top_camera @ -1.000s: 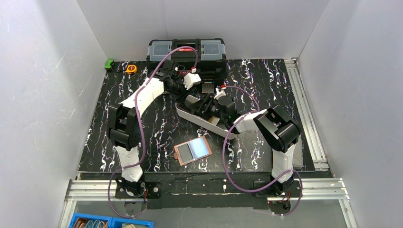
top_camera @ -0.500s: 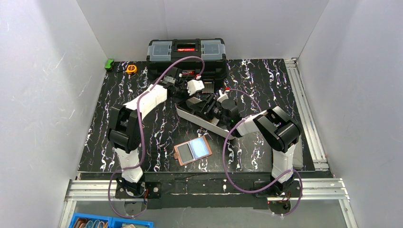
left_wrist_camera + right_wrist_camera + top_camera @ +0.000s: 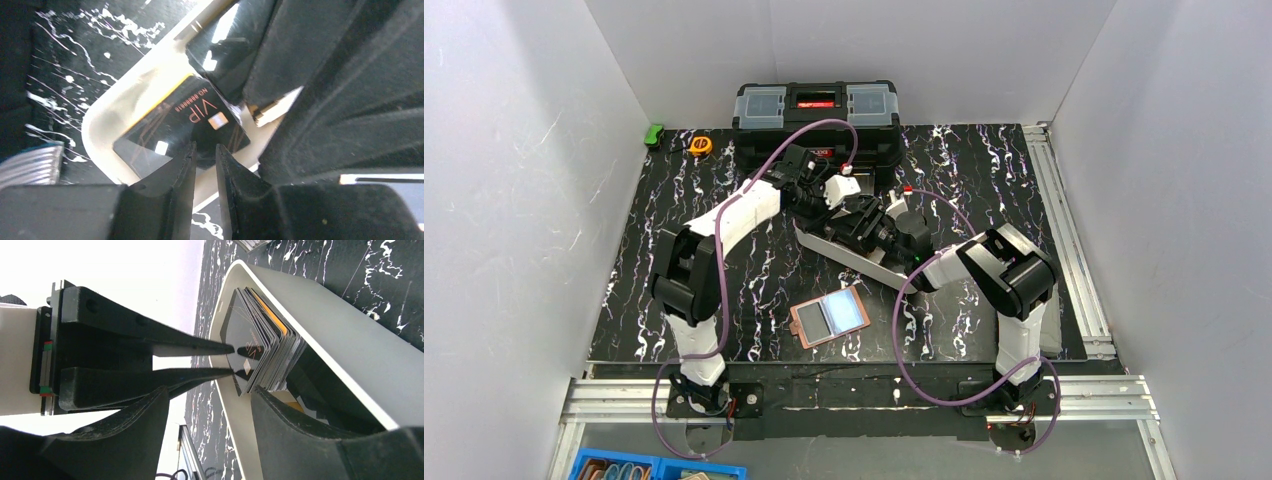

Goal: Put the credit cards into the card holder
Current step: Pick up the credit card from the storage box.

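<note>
Tray (image 3: 320, 300) of fanned credit cards (image 3: 255, 345); left gripper (image 3: 232, 359) narrowly parted at the front black card's edge, right gripper (image 3: 207, 405) spread, empty. Best pinch just one; the card holder (image 3: 829, 316) lies open on the table (image 3: 984, 170).

1 card holder (image 3: 829, 317), 1 white tray (image 3: 852, 257), 1 toolbox (image 3: 816, 105); credit cards (image 3: 252, 340) approx 8+, exact no. unclear.

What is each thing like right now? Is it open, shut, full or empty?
card holder: lying open and flat.
white tray: holding the cards.
credit cards: stacked on edge, leaning in the tray.
left gripper: jaws nearly together, tips at the front black card; can't tell if it is pinching it.
right gripper: open, empty.
toolbox: lid shut.
</note>
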Action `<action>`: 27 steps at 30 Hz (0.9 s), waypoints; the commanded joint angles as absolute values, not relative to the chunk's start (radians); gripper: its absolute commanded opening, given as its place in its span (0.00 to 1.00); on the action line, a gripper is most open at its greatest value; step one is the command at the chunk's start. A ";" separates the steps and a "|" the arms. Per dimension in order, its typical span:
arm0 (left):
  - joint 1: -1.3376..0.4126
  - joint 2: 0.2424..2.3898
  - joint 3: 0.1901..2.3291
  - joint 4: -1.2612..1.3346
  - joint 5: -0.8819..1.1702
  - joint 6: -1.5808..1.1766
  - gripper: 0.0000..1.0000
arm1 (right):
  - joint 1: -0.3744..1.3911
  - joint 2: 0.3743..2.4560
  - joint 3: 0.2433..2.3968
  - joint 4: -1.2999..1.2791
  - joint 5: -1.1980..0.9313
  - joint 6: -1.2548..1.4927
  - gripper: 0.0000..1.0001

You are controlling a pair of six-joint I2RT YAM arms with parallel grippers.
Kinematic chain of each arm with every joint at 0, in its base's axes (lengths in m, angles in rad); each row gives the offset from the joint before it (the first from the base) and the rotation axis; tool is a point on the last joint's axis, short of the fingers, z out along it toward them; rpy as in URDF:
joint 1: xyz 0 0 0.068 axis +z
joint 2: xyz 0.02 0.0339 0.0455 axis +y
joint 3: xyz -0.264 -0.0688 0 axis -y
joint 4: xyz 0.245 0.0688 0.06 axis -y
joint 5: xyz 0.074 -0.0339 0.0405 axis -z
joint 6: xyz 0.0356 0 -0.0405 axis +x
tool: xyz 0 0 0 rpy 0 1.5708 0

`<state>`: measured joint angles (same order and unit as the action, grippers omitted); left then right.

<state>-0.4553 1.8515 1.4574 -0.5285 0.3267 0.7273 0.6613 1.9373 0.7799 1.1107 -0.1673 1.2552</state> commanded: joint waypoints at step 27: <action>-0.223 1.827 1.652 -0.862 0.387 0.575 0.18 | 0.700 1.928 1.045 0.672 -0.045 0.796 0.68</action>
<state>-0.2256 1.8977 1.6600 -0.8684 0.3817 0.5854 0.6811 1.9114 1.0069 0.6968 -0.0555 0.8501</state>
